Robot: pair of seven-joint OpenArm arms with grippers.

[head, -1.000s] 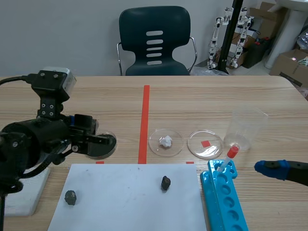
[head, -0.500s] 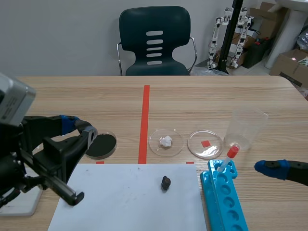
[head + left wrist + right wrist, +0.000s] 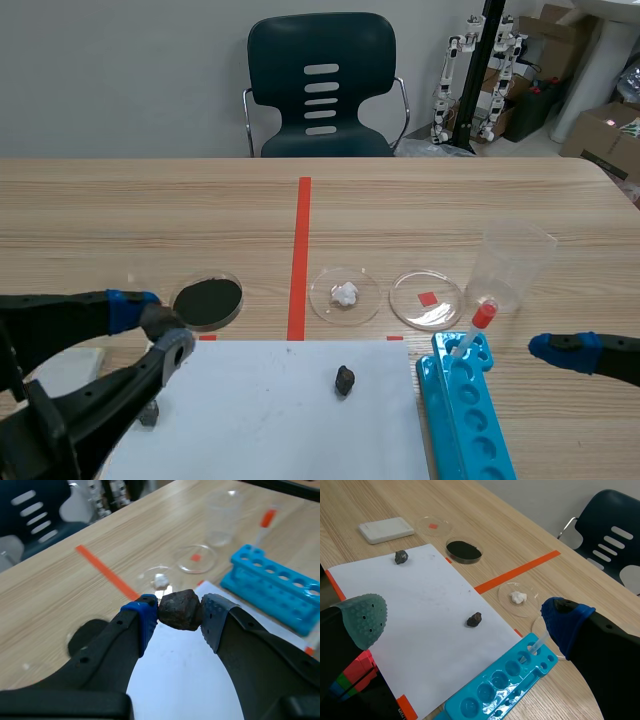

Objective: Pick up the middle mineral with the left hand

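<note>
Middle mineral (image 3: 181, 609): a dark, rough, angular lump, clamped between the two pads of the left hand (image 3: 157, 322). The blue pad presses one side and the grey pad the opposite side. It sits over the left part of the white paper sheet (image 3: 270, 425), at the near left of the desk (image 3: 450, 200), and does not touch the sheet.

Left hand: narrow, closed on the lump, which fills the gap between the pads.

Right hand (image 3: 461, 614): spread wide and holding nothing, at the near right of the desk, just right of the blue tube rack (image 3: 465, 420).

Remaining stones: a small dark stone (image 3: 344, 380) lies on the sheet right of its middle, toward the far edge. A second grey stone (image 3: 401, 556) lies near the sheet's left edge, partly hidden behind the left hand's near finger in the scene view.

Other items: four petri dishes stand in a row just beyond the sheet's far edge. The second dish (image 3: 208, 300) from the left holds black powder, the third dish (image 3: 344, 295) a white lump, and the right dish (image 3: 427, 299) a red square. A clear plastic beaker (image 3: 512, 265) stands right of the row. A red-capped tube (image 3: 475, 328) leans in the far end of the rack. A white block (image 3: 386, 529) lies left of the sheet. A dark chair (image 3: 320, 85) stands beyond the far edge.
</note>
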